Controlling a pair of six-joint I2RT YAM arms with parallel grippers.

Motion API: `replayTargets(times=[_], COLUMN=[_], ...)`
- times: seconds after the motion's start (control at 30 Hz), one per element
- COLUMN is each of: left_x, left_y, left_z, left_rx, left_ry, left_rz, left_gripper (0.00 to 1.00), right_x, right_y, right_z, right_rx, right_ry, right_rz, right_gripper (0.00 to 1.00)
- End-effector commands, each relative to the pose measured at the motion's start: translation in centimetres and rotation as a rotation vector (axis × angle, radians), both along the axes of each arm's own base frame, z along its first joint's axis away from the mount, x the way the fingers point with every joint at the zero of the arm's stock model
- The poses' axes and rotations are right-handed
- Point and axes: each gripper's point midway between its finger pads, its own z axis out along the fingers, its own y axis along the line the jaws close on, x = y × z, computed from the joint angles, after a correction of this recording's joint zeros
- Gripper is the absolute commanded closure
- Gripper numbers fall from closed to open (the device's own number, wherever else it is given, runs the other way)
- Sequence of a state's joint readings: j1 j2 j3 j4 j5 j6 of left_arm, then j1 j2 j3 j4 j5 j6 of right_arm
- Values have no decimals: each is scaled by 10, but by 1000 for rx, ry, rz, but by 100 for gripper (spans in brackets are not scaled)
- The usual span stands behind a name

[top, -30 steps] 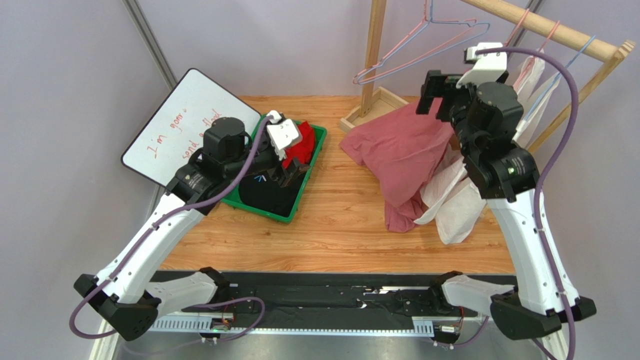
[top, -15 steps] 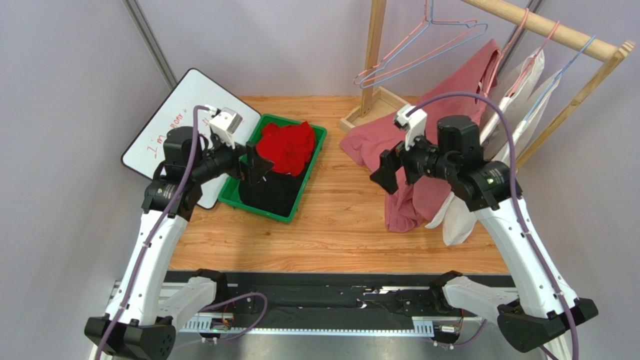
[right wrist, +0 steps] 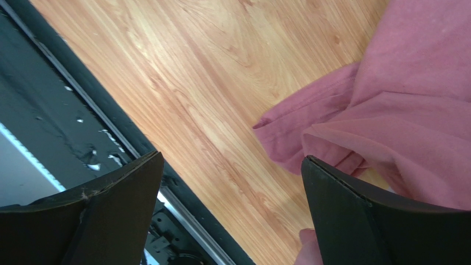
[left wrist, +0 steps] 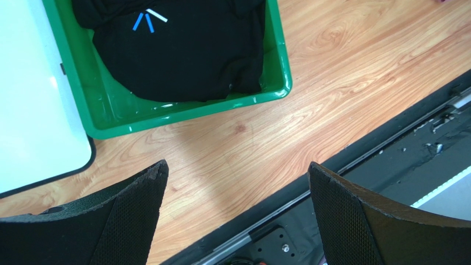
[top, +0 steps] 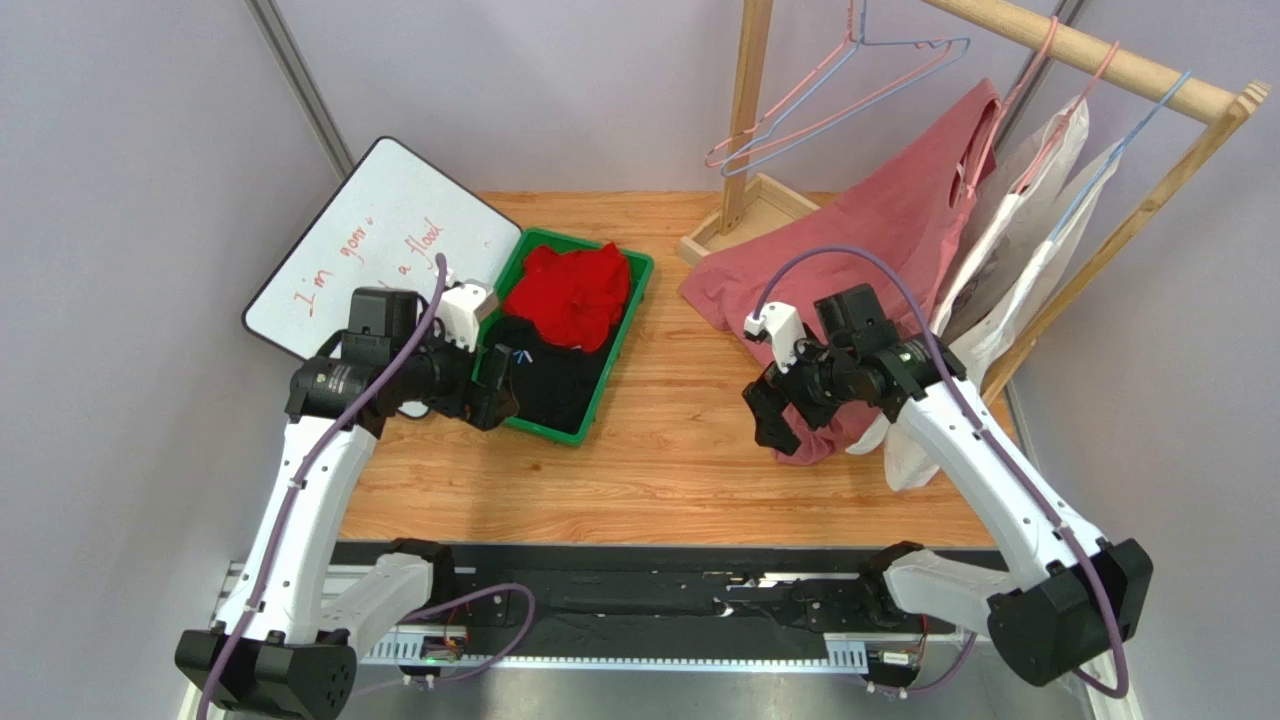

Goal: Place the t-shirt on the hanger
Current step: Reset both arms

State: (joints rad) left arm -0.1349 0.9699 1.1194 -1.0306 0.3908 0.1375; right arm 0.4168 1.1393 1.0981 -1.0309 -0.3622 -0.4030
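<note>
The t-shirt (top: 887,240) drapes from the wooden rack (top: 747,105) onto the counter (top: 676,450). Right gripper (top: 769,420) hovers beside its hem, left gripper (top: 493,405) by the green tray (top: 619,342) left of the rack; both jaws released.

Dusty-rose t-shirt (top: 879,240): hangs by its top corner high at the right, drapes slantwise down to the desk (top: 676,450), lower folds bunched on the wood. Thin pink wire hanger (top: 1032,56): hooks over the wooden rail (top: 1142,75), lower part hidden in the shirt.
</note>
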Motion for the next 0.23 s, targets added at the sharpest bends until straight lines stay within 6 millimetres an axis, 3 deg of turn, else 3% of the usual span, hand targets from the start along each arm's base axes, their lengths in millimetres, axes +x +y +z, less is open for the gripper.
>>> replayTargets(times=[0.0, 0.2], left_x=[-4, -1], left_y=[11, 10], left_z=[6, 6], left_rx=[60, 59], left_ry=[-30, -20], left_rz=[-7, -4], left_gripper=[1, 1], right_x=[27, 29], right_y=[-14, -18], right_z=[-9, -16], right_rx=[-134, -177], right_ry=[-77, -59], right_rz=[32, 50], right_gripper=[0, 0])
